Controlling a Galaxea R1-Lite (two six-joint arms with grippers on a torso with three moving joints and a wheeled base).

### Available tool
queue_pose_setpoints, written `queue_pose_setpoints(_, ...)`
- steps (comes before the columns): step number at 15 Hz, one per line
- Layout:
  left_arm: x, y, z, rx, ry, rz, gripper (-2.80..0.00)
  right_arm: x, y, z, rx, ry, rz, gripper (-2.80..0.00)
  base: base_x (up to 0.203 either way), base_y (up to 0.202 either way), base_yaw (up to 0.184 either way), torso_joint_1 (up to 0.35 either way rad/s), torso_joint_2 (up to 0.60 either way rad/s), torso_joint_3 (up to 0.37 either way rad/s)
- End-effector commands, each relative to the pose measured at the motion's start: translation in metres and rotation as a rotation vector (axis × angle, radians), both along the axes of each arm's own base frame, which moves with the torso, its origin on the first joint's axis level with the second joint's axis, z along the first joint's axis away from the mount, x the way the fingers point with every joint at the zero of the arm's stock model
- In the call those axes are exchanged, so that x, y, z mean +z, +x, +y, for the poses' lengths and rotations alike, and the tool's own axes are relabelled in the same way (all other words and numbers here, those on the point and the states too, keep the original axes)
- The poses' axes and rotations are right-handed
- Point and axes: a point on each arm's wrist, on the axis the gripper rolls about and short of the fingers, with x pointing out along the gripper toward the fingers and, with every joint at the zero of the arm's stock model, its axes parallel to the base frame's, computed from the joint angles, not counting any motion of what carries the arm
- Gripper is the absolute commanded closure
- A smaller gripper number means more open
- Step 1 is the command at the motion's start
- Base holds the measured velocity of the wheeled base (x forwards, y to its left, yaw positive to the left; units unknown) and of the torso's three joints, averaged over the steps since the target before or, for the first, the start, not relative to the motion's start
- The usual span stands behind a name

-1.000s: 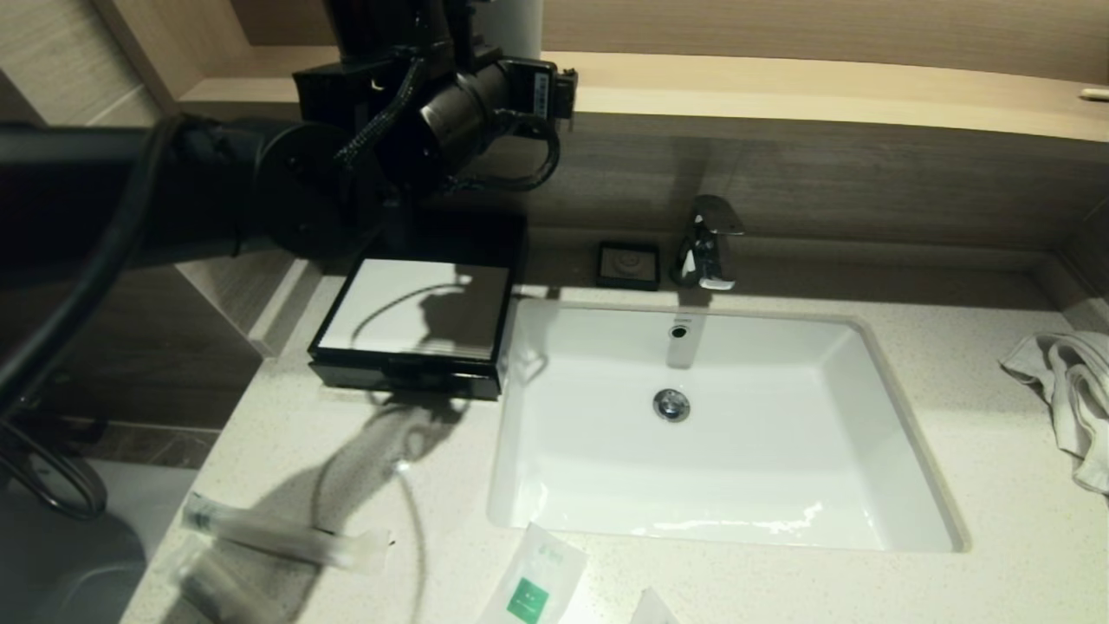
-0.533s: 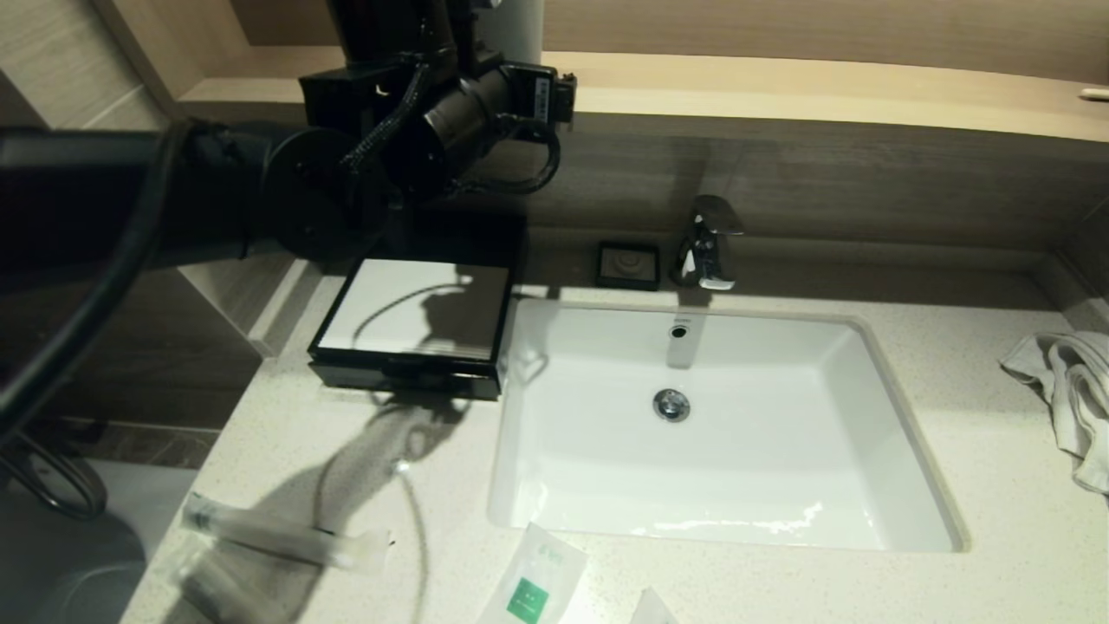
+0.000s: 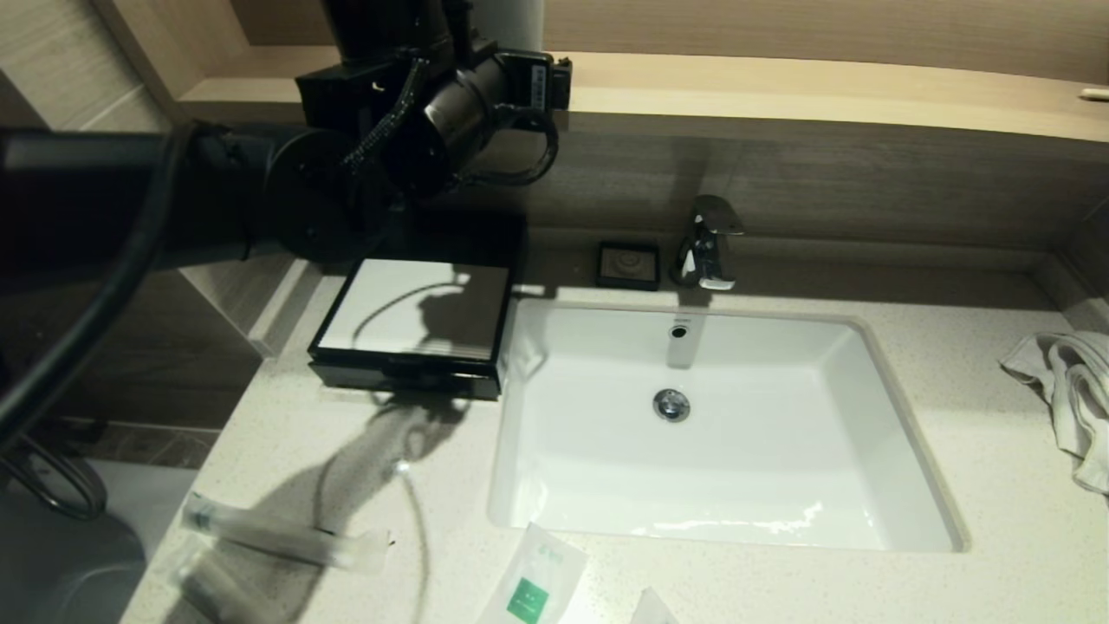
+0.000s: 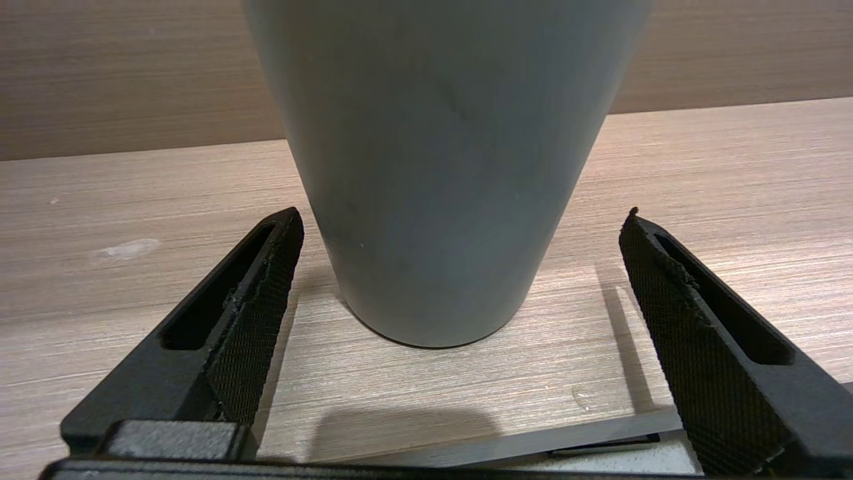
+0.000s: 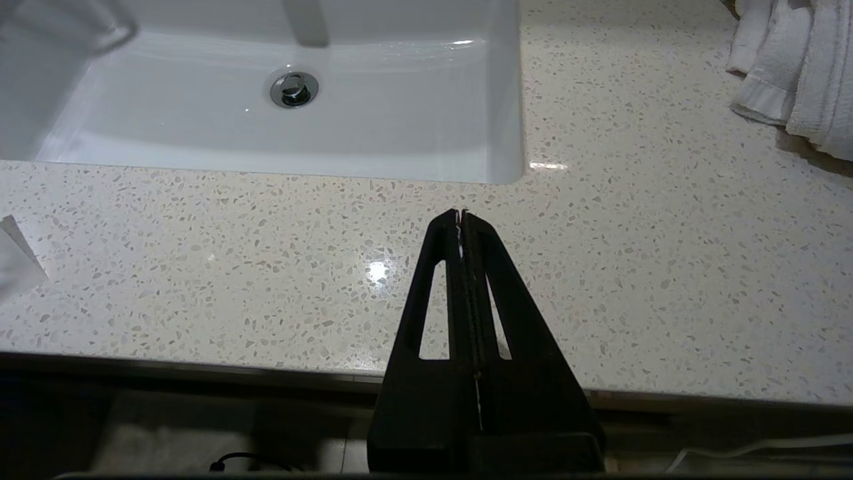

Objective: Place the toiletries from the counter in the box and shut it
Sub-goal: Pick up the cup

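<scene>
The black box (image 3: 407, 314) with a white inside stands open at the back left of the counter, its lid (image 3: 468, 236) upright against the wall. A clear-wrapped toothbrush (image 3: 282, 539), a second clear packet (image 3: 217, 591), a white sachet with a green label (image 3: 533, 582) and a white packet corner (image 3: 651, 608) lie near the counter's front edge. My left arm's wrist (image 3: 450, 104) is raised above the box by the wooden shelf. My left gripper (image 4: 461, 220) is open and empty, its fingers either side of a grey cup (image 4: 440, 167). My right gripper (image 5: 461, 215) is shut and empty over the counter's front edge.
The white sink (image 3: 892, 433) fills the counter's middle, with a chrome tap (image 3: 709, 243) and a small black dish (image 3: 628, 264) behind it. A white towel (image 3: 1070, 390) lies at the right. The grey cup (image 3: 517, 24) stands on the wooden shelf (image 3: 823, 91).
My left wrist has barely moved. Nothing else has moved.
</scene>
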Motion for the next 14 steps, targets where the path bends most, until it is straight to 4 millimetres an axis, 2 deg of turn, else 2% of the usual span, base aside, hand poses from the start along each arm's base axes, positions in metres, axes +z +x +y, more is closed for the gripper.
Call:
queue_pose_setpoints(1,0.0002,-0.0001,0.0001,0.001,-0.002,-0.004,-2.80,0.0000,0.0000,0.0000,0.000,0.000,0.000,0.00,0.000,0.000,0.000,0.000,0.00,0.000)
queue_pose_setpoints(9,-0.0011,0.0016,-0.0011,0.004,-0.005,-0.008,-2.80,0.0000,0.0000,0.0000,0.000,0.000,0.000,0.00,0.000,0.000,0.000,0.000,0.00,0.000)
queue_pose_setpoints(10,-0.0010,0.0016,-0.0011,0.004,-0.005,-0.009,0.00,0.0000,0.0000,0.0000,0.000,0.000,0.000,0.00,0.000,0.000,0.000,0.000,0.00,0.000)
queue_pose_setpoints(14,-0.0001,0.0016,-0.0006,0.004,-0.009,-0.017,0.00,0.0000,0.0000,0.0000,0.000,0.000,0.000,0.00,0.000,0.000,0.000,0.000,0.00,0.000)
